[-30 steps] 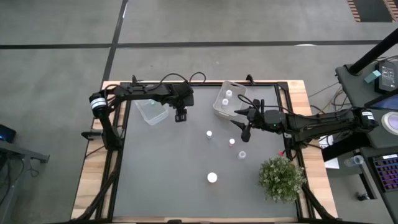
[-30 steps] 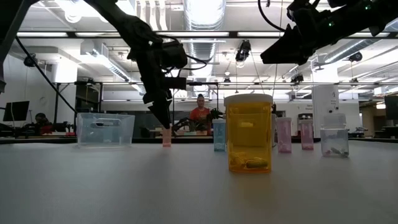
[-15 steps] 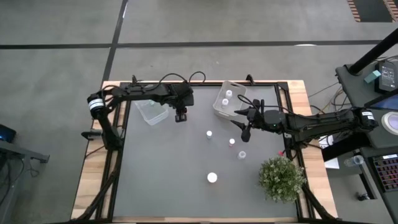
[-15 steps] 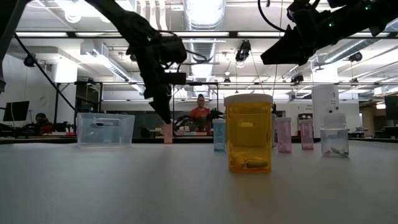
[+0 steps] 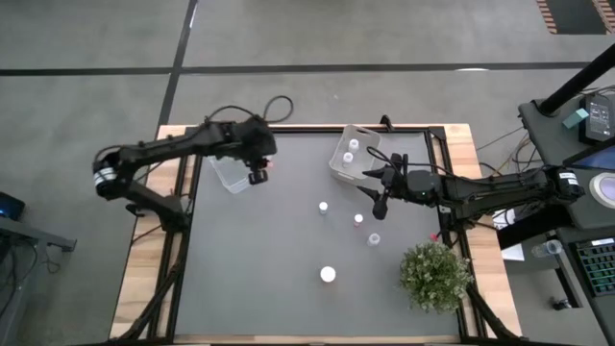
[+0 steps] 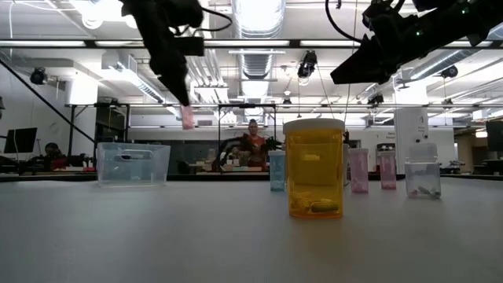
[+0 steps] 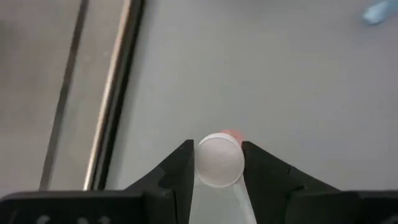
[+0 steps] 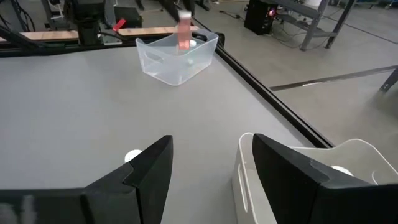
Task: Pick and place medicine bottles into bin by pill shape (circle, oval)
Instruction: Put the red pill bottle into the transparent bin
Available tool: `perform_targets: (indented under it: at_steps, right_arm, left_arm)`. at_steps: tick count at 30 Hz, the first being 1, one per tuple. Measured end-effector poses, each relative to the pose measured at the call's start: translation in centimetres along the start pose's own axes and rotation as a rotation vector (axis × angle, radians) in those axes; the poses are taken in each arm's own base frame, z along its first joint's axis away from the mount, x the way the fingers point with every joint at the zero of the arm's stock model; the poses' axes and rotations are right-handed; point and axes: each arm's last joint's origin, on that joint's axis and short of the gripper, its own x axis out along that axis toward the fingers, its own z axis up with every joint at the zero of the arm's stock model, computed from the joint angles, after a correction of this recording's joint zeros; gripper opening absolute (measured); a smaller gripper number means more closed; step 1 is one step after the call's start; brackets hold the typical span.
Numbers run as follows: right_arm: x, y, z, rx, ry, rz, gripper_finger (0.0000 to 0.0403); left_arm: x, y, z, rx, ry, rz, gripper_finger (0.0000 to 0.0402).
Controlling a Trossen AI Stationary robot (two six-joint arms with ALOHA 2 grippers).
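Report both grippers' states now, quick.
Left gripper: closed on a pink bottle, lifted near the left bin.
Right gripper: open, holding nothing, beside the right bin.

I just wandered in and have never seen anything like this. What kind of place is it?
Most likely a robotics lab or workshop. Two dark robot arms work over a grey table holding small medicine bottles. Beyond it, the low view shows an open hall with exposed ceiling ducts and a person at benches.
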Motion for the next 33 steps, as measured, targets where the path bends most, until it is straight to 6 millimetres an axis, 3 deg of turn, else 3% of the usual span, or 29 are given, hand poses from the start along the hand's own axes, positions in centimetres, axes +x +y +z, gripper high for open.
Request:
perform_targets:
  at_steps: [7,18,25,33]
  right_arm:
    - [0.0,0.0,0.0,0.000,0.001,-0.001,0.0214]
    - [0.0,0.0,0.0,-0.003,0.000,0.000,0.0215]
    - [0.0,0.0,0.0,-0.001,0.001,0.000,0.0215]
    - [0.0,0.0,0.0,-0.002,0.001,0.000,0.0215]
  left_arm:
    - [-1.4,1.9,-3.4,-0.140,0.031,0.062,0.0105]
    - [1.9,3.2,-8.8,-0.291,0.180,0.101,0.0105]
    - [4.6,3.3,-9.9,-0.316,0.175,0.118,0.0105]
    - [6.8,3.4,-9.7,-0.313,0.218,0.099,0.0105]
